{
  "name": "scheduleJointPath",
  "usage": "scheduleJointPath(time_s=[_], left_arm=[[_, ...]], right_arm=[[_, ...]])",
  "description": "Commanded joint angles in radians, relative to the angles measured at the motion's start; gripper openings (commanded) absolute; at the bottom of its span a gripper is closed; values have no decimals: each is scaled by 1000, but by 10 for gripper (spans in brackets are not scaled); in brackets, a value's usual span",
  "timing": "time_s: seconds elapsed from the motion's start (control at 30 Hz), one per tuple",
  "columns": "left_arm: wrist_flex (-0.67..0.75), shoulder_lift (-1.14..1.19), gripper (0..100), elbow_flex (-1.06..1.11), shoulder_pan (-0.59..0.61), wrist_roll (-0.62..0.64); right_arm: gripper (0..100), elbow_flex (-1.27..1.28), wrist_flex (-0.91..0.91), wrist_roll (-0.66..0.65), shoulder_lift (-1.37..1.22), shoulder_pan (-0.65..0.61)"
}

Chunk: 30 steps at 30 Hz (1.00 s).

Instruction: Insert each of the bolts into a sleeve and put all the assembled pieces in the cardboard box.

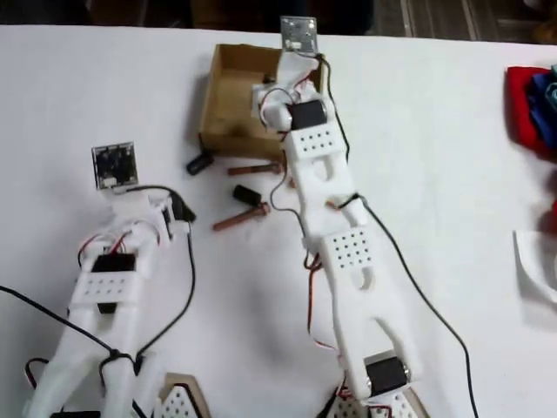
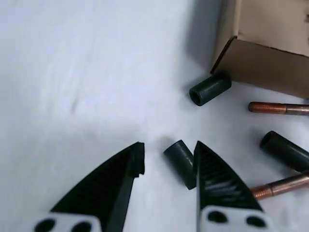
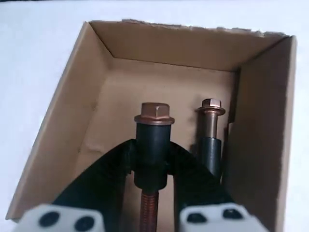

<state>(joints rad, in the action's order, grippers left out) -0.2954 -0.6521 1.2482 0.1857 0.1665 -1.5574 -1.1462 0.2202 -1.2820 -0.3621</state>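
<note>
Fingers (image 3: 108, 181) of the right gripper (image 3: 152, 155) are clamped on a sleeved bolt (image 3: 153, 130), which is held at the open cardboard box (image 3: 63, 121) with its copper head pointing into the box. A second assembled piece (image 3: 211, 137) is already inside the box, close against a side wall. Outside the box, the left gripper (image 2: 169, 146) sits low over the table with its fingers spread, gripping nothing. A loose sleeve (image 2: 181, 163) lies against one fingertip. Another sleeve (image 2: 210, 88) lies just beside a box corner. A third sleeve (image 2: 285, 151) lies between two bare bolts, the near bolt (image 2: 277, 108) close to the box and the far bolt (image 2: 280, 186) farther from it.
</note>
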Motion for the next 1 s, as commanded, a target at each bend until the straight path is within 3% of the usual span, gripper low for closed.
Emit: scheduleJointPath(time_s=[0.0, 0.43, 0.6, 0.87, 0.97], left_arm=[[23, -18, 184, -4, -9, -6], [28, -18, 184, -4, -9, -6], [28, -18, 184, -4, -9, -6], [28, -18, 184, -4, -8, -6], [28, -20, 184, -4, -2, -6]], right_arm=[[20, -29, 41, -12, 8, 4], [27, -38, 82, -12, -105, 33], [135, -38, 77, -11, -104, 35], [39, -40, 61, -12, -19, 48], [24, -40, -77, -14, 59, 53]])
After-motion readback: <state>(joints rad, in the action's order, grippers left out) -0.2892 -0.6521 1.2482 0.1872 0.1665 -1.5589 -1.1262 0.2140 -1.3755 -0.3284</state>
